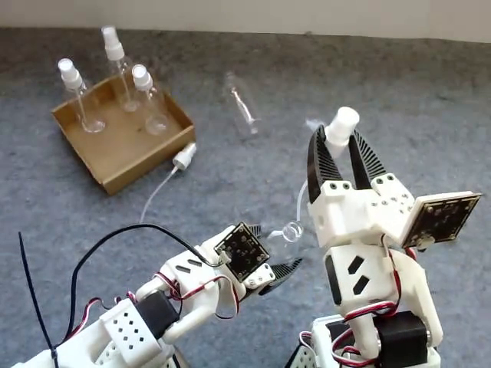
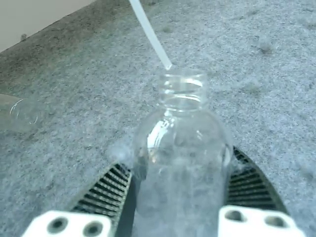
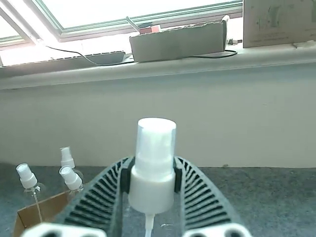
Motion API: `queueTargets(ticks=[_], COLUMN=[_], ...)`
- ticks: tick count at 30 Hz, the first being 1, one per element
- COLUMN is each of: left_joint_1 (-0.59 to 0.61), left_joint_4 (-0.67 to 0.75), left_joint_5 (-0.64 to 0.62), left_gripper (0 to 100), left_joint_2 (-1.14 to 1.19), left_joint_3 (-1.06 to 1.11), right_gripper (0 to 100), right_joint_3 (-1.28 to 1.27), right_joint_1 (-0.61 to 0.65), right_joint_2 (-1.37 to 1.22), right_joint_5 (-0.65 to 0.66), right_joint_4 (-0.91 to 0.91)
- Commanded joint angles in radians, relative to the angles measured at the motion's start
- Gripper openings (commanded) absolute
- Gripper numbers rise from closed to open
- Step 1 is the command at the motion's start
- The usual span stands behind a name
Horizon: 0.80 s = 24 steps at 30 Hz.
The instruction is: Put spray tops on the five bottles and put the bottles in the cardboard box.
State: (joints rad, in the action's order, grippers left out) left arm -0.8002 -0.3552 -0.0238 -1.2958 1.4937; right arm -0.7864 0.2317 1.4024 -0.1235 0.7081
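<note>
Left wrist view: left gripper (image 2: 180,173) clamped on open bottle (image 2: 180,133); dip tube (image 2: 150,37) tip at its mouth. Right gripper (image 3: 152,170) grips spray top (image 3: 155,138).

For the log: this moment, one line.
left gripper shut on open bottle | right gripper shut on spray top | three capped bottles in cardboard box

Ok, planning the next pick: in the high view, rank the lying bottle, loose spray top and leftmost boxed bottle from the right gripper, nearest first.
1. Lying bottle, left of the right gripper.
2. Loose spray top, beside the cardboard box.
3. Leftmost boxed bottle, far-left corner.
</note>
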Motion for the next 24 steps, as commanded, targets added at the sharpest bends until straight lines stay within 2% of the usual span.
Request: queueTargets(ticks=[1, 7, 13, 19, 24], left_joint_1=[-0.004, -0.004, 0.079, 0.096, 0.096], left_joint_4=[0.037, 0.041, 0.184, 0.308, 0.333], left_joint_5=[-0.011, -0.011, -0.011, -0.012, -0.012], left_gripper=[8, 8, 8, 8, 8], left_joint_2=[-0.016, -0.016, -0.016, -0.016, -0.016], left_joint_3=[-0.024, -0.024, 0.024, 0.062, 0.064], right_gripper=[0.7, 0.7, 0.7, 0.7, 0.7], right_joint_3=[0.007, 0.007, 0.01, 0.007, 0.008], right_joint_1=[-0.015, -0.015, -0.013, -0.01, 0.076], right_joint_2=[0.005, 0.005, 0.005, 0.005, 0.005], right_joint_5=[0.011, 0.011, 0.011, 0.011, 0.017], right_joint_4=[-0.027, -0.025, 0.042, 0.038, 0.036])
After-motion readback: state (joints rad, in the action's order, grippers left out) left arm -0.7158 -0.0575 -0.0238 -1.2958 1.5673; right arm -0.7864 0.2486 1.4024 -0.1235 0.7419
